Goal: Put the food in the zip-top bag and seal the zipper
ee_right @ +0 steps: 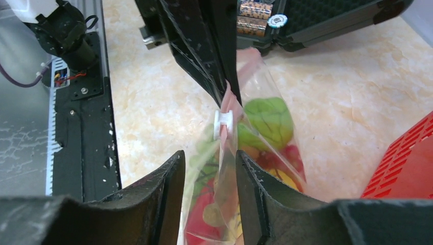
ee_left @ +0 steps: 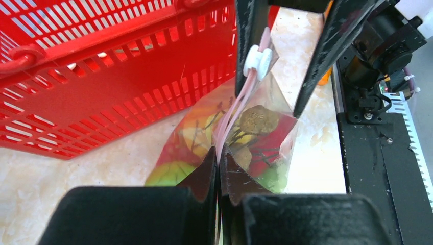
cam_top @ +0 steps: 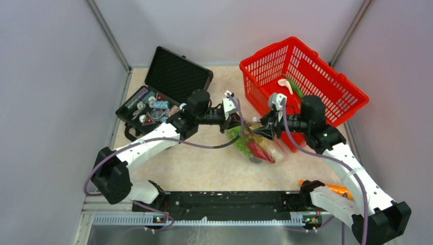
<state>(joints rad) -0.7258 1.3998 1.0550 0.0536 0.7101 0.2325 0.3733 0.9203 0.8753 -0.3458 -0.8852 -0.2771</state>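
Observation:
The zip-top bag (cam_top: 258, 148) hangs between both grippers above the table, full of food (cam_top: 245, 144): green, red and yellow toy pieces and a brown bit (ee_left: 258, 120). My left gripper (cam_top: 234, 121) is shut on the pink zipper (ee_left: 240, 97) at one end of the mouth edge, as the left wrist view shows (ee_left: 218, 159). My right gripper (cam_top: 266, 126) stands open, its fingers either side of the bag's top edge (ee_right: 209, 155) without pinching it. A white slider (ee_right: 223, 124) sits on the zipper between the two grippers.
A red basket (cam_top: 265, 66) stands at the back right, close behind the bag, with pink and green items inside. An open black case (cam_top: 176, 71) with chips sits at the back left. An orange item (cam_top: 337, 189) lies by the right arm's base.

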